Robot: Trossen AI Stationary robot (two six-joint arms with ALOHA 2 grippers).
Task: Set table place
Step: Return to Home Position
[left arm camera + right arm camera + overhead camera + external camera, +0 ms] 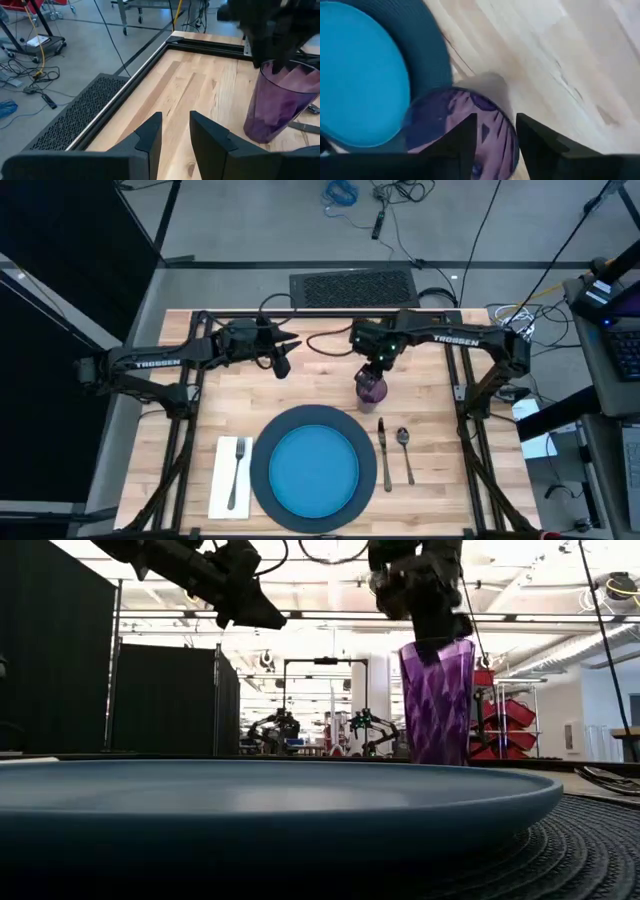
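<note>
Your right gripper (377, 370) hovers at the rim of the small translucent purple cup (370, 389), which stands upright on the large light wooden butcher-block table (430, 395) with its black metal frame. Seen from that arm's wrist, its two dark fingers (460, 147) are parted over the cup's mouth with a clear gap between them and clamp nothing. Whether a fingertip touches the rim you cannot tell. The cup sits near the far right edge of the big dark grey round charger (257, 470), apart from it, and just beyond the tip of the dark metal knife (384, 455).

The smaller round blue plate (315, 468) lies centred on the charger. On the charger's right the knife lies just beside the rim, and the dark metal spoon (406, 452) lies on the knife's outer side, parallel to it and apart. On the charger's left, the white cloth napkin (220, 492), folded into a long rectangle, lies just beside the rim with the metal fork (238, 472) resting lengthwise on top.

Your left gripper (283, 366) is raised over bare wood at the table's far side, left of the cup and apart from it. Its fingers (145, 142) show a narrow gap and hold nothing. A dark perforated mat (352, 286) lies on the floor beyond the table's far edge.
</note>
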